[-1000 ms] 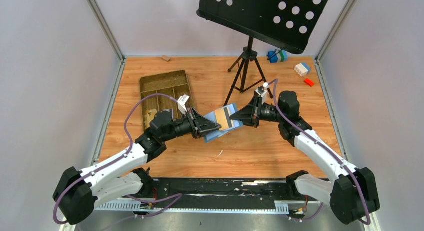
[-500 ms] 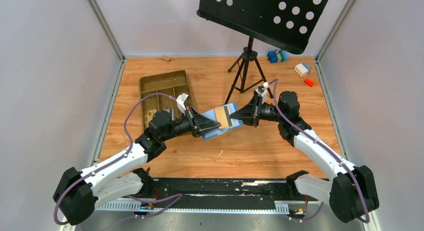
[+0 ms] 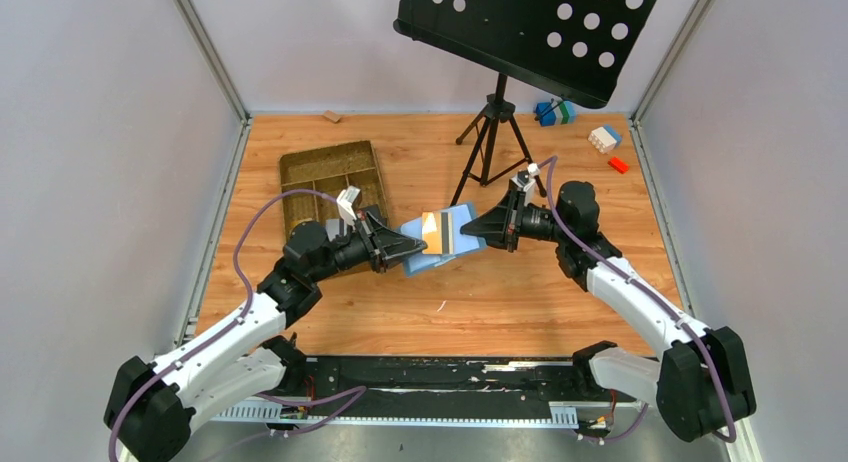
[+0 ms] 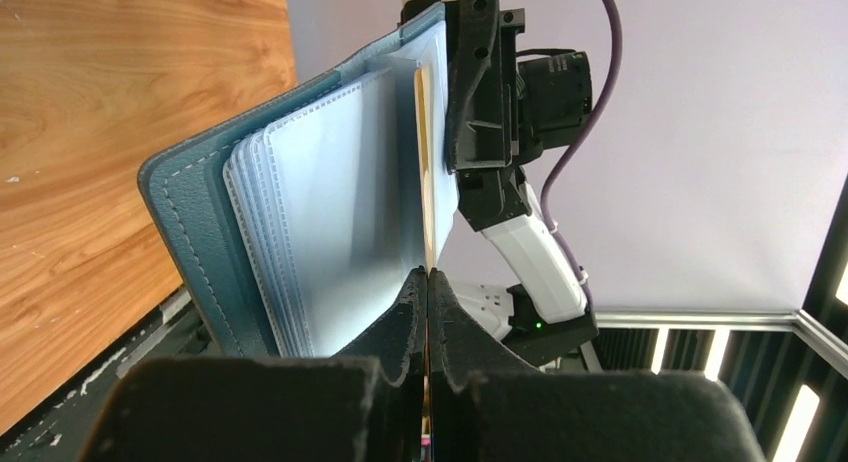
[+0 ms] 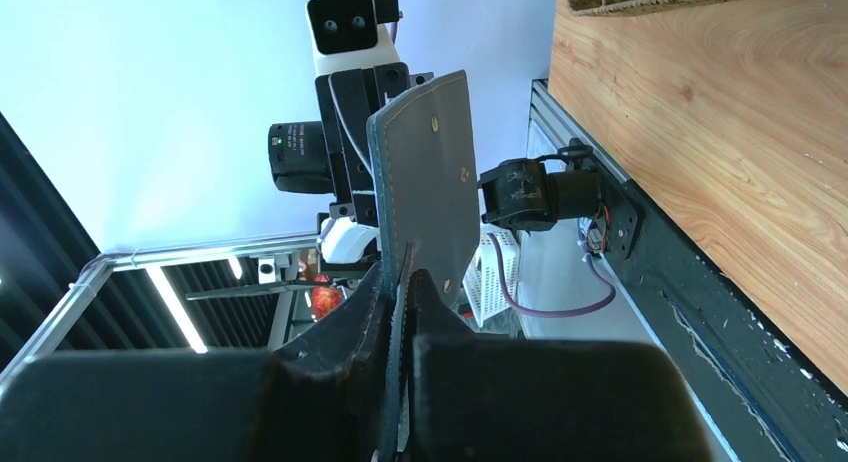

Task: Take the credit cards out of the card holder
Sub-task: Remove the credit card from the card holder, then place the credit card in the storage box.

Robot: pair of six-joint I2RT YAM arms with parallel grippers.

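The card holder (image 3: 464,223), a blue fold-over wallet, hangs open in mid-air between my two grippers, above the wooden table. My right gripper (image 3: 474,228) is shut on its cover edge; the right wrist view shows the cover (image 5: 425,172) pinched at my gripper (image 5: 405,272). My left gripper (image 3: 418,245) is shut on a thin credit card (image 3: 432,232) with a tan-looking face and a dark stripe, sticking out of the holder to the left. In the left wrist view the card (image 4: 424,152) stands edge-on above my gripper (image 4: 428,274), beside the holder's clear sleeves (image 4: 320,222). No other card shows.
A brown compartmented tray (image 3: 330,177) lies at the back left, just behind my left arm. A music stand's tripod (image 3: 490,132) stands behind the holder, its black desk (image 3: 530,27) overhead. Toy blocks (image 3: 604,137) lie at the back right, and a small wooden block (image 3: 331,115) at the back edge.
My left gripper has drawn back to the left with the card, which now sticks further out of the holder. My right gripper holds the holder almost still.
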